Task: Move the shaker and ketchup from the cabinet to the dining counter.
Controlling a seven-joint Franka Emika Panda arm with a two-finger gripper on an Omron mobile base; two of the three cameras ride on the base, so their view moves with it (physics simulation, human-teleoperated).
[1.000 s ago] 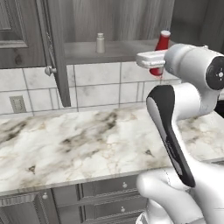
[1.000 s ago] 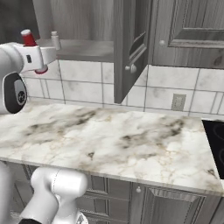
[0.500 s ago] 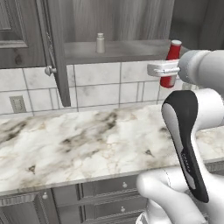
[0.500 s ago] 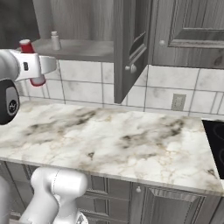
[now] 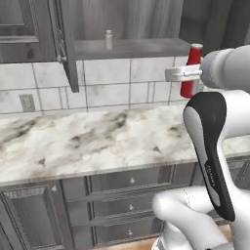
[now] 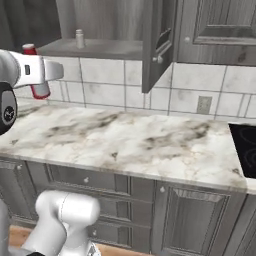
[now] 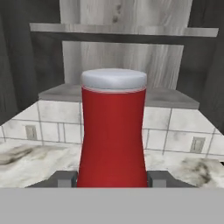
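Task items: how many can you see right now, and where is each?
2. The ketchup is held in the pincer, lifted above the worktop. The shaker stands on the cabinet shelf. More could be hidden behind the doors.

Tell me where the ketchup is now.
The ketchup is in the claw, at the right of the left base view, over the worktop, below the cabinet shelf.

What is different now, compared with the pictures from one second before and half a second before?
The gripper, its jaws shut on the slim red ketchup bottle, carried it farther from the dark grey-brown wall cabinet and lower, down in front of the white tiles, above the marble worktop. The grip did not change. The small pale shaker stayed on the cabinet shelf and the cabinet door stayed open.
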